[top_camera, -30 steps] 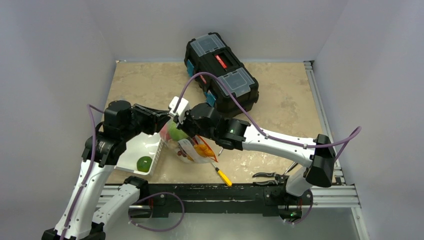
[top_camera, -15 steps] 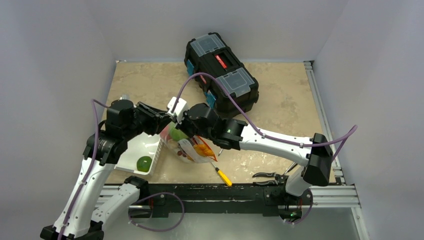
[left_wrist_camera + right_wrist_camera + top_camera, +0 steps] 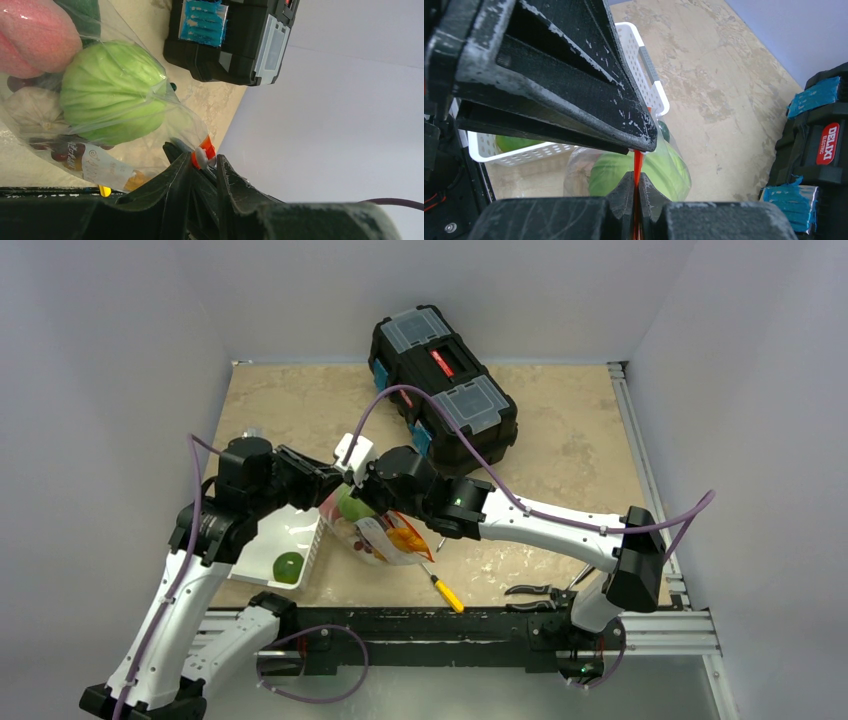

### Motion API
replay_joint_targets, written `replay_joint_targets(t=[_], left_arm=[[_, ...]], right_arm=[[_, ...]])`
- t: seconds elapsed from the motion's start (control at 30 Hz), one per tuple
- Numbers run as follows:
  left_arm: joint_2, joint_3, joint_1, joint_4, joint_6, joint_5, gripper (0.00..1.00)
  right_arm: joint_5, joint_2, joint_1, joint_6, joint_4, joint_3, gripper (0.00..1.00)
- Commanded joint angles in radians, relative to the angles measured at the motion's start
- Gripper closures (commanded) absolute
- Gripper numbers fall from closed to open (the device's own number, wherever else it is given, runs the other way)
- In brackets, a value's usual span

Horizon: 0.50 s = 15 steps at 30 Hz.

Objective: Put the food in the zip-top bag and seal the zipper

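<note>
Beige stone-patterned surface (image 3: 560,450) carries a black toolbox (image 3: 445,380) at the far side and a white basket (image 3: 312,540) near left. Just right of the basket, the zip-top bag (image 3: 385,535) holds a cabbage (image 3: 112,92). The right jaws pinch its zipper (image 3: 638,165); the left jaws are narrow on the white tab (image 3: 201,157).

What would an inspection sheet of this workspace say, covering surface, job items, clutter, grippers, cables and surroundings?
Surface: beige stone-look table.
Job's things: zip-top bag holds cabbage, peach and more; green round fruit lies in the white basket, not yet bagged.
Clutter: black toolbox, yellow-handled screwdriver, pliers.
Grippers: left gripper part open around the zipper's white tab; right gripper shut on the strip.
Cables: purple cables loop off both arms.
Surroundings: plain pale walls.
</note>
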State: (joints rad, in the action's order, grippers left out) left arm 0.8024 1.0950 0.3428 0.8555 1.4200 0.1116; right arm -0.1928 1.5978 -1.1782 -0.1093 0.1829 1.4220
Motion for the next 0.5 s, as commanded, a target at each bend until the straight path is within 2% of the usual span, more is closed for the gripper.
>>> replay_joint_targets(t=[0.0,0.17,0.37,0.47], left_arm=[[0.012,0.054,0.011,0.014,-0.038,-0.03,0.76],[0.022,0.065,0.021,0.024,-0.05,-0.048,0.83],[0.028,0.07,0.033,0.027,-0.069,-0.056,0.97],[0.035,0.073,0.042,0.031,-0.086,-0.051,0.98]], right_arm=[[-0.018,-0.009,-0.008,-0.01,-0.061,0.061,1.0],[-0.023,-0.006,-0.009,-0.016,-0.06,0.065,1.0],[-0.041,-0.006,-0.012,-0.025,-0.073,0.053,1.0],[-0.044,-0.018,-0.012,-0.045,-0.113,0.028,1.0]])
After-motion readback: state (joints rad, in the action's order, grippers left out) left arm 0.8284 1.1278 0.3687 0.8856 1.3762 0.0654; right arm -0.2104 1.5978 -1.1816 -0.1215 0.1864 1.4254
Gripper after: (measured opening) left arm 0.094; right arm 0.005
